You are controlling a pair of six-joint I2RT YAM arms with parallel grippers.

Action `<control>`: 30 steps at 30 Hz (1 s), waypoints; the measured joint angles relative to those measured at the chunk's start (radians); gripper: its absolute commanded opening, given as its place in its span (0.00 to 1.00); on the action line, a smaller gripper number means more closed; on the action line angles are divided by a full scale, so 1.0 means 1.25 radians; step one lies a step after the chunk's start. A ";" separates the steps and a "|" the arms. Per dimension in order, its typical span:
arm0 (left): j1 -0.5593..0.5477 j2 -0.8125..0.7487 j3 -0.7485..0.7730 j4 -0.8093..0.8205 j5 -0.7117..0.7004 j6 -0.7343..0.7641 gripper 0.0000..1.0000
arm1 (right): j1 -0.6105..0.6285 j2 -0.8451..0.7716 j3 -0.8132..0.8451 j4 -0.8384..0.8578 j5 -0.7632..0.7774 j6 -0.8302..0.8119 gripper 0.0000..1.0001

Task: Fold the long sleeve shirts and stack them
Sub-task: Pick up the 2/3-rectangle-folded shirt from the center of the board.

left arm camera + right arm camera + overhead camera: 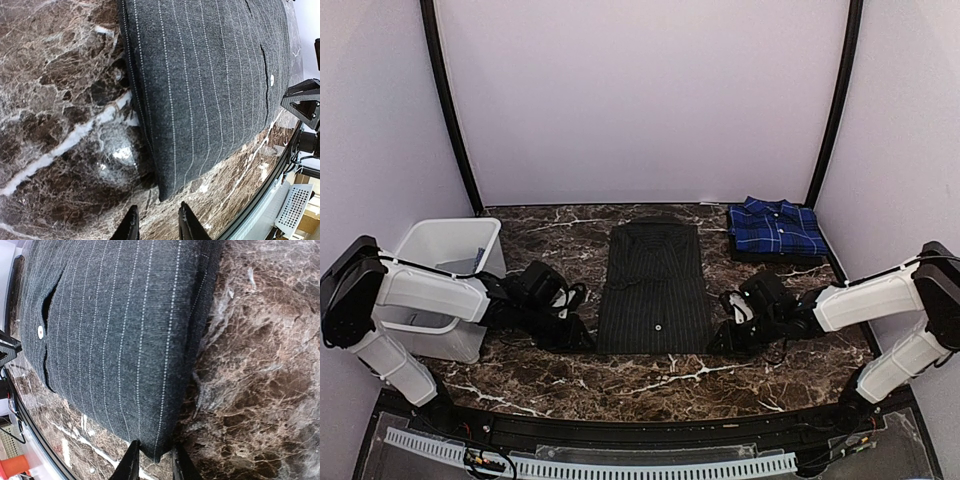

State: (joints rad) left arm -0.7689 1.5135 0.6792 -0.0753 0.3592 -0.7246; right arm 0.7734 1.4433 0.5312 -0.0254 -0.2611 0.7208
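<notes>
The black shirt, folded into a long strip, lies in the middle of the table with its collar at the far end. The plaid shirt sits folded at the far right corner, well apart from it.

Both arms reach in low over the table from the sides, with their forearms almost level. The left arm passes in front of the bin, and the left gripper is at the shirt's near left corner. Its fingers stand a little apart with bare table between them, and the cloth corner lies just ahead of the tips.

The right arm mirrors it. The right gripper pinches the shirt's near right corner, with a finger on each side of the cloth.
</notes>
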 measured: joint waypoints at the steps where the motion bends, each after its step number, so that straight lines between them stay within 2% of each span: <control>1: 0.000 0.001 0.000 0.000 0.000 -0.001 0.27 | 0.001 -0.001 0.000 0.000 0.002 0.001 0.21; 20: -0.023 0.074 0.018 0.062 0.017 -0.005 0.27 | 0.005 -0.001 -0.009 0.020 0.013 0.014 0.16; 23: -0.027 0.082 0.023 0.067 0.018 -0.010 0.19 | 0.005 -0.001 -0.009 0.021 0.013 0.015 0.14; 28: -0.030 0.098 0.033 0.066 0.016 -0.021 0.05 | 0.007 -0.001 -0.011 0.023 0.015 0.013 0.00; 30: -0.030 0.099 0.034 0.062 0.013 -0.021 0.01 | 0.011 -0.001 -0.011 0.025 0.016 0.015 0.00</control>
State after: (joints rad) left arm -0.8062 1.6371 0.7212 0.0017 0.3759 -0.7506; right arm 0.7876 1.4422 0.5175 0.0055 -0.2413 0.7395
